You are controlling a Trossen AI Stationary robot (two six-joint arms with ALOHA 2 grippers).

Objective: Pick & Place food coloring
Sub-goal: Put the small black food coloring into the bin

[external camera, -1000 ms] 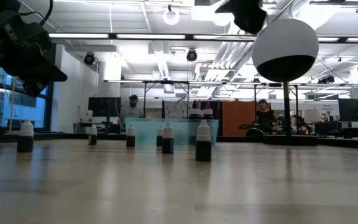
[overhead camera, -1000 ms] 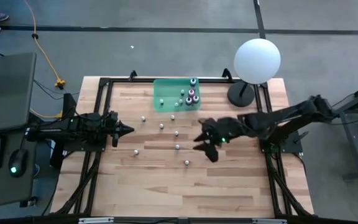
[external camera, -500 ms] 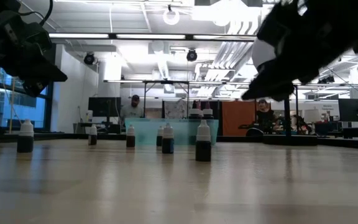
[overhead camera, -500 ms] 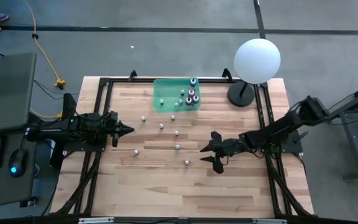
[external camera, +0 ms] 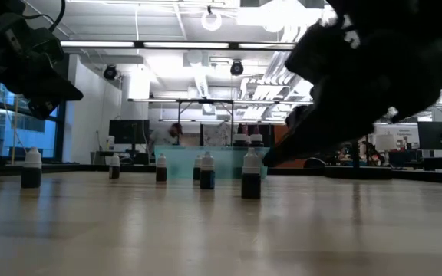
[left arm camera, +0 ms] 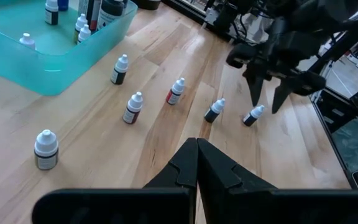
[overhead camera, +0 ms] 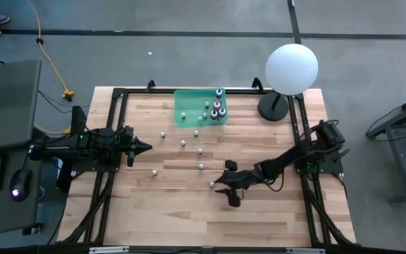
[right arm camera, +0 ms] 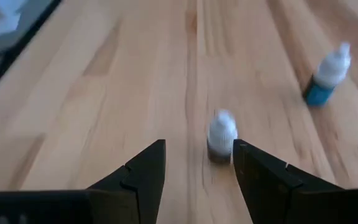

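Right gripper (overhead camera: pixel 223 191) low over desk (overhead camera: pixel 259 219) centre, fingers spread, lining up on tiny white-capped dark food-coloring bottle (right arm camera: pixel 221 137) just ahead, untouched. Left gripper (overhead camera: pixel 143 147) parked near left edge, fingers pressed together.

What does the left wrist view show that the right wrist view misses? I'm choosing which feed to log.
Only the left wrist view shows the green tray holding bottles, a row of loose food coloring bottles, and the right gripper open above the table. Only the right wrist view shows a blue bottle up close. Both show the bottle nearest the right gripper.
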